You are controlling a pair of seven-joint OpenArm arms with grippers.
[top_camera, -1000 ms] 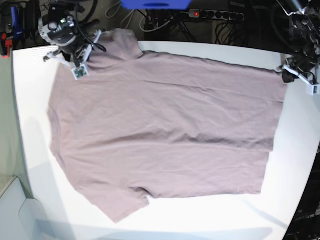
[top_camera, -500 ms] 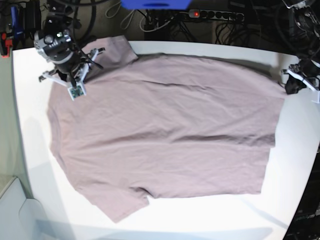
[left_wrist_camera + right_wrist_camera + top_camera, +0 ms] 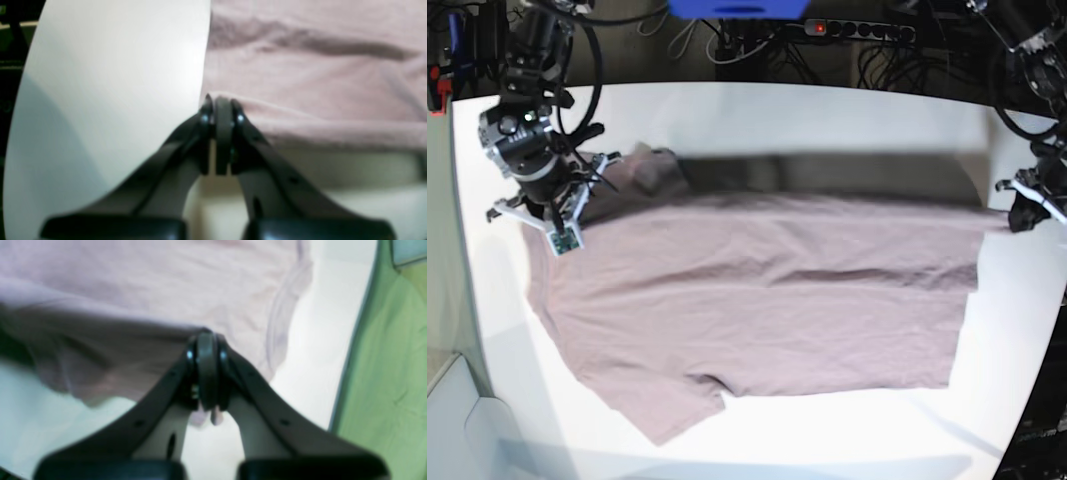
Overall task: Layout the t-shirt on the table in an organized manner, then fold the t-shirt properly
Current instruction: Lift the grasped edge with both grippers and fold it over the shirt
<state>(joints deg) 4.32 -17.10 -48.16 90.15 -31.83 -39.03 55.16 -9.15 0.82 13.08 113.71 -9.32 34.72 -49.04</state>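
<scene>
The mauve-pink t-shirt (image 3: 767, 300) lies spread across the white table (image 3: 827, 115), with its far long edge raised off the surface. My right gripper (image 3: 562, 215), on the left of the base view, is shut on the shirt's far shoulder beside the bunched sleeve (image 3: 652, 170). My left gripper (image 3: 1019, 212), on that view's right, is shut on the far hem corner. The left wrist view has its closed tips (image 3: 220, 103) pinching a folded cloth edge (image 3: 317, 76). Cloth (image 3: 150, 290) drapes from the closed tips (image 3: 205, 336) in the right wrist view, and the neckline curves beyond them.
A power strip (image 3: 857, 30) with a red light, cables and a blue object (image 3: 737, 8) lie behind the table's far edge. The tabletop ends in a nearly straight edge at the left (image 3: 110, 83). A green surface (image 3: 383, 356) lies beyond the table edge by the right arm.
Both grippers have moved toward the near side, lifting the shirt's far edge and carrying it with them. A strip of bare table now shows along the back.
</scene>
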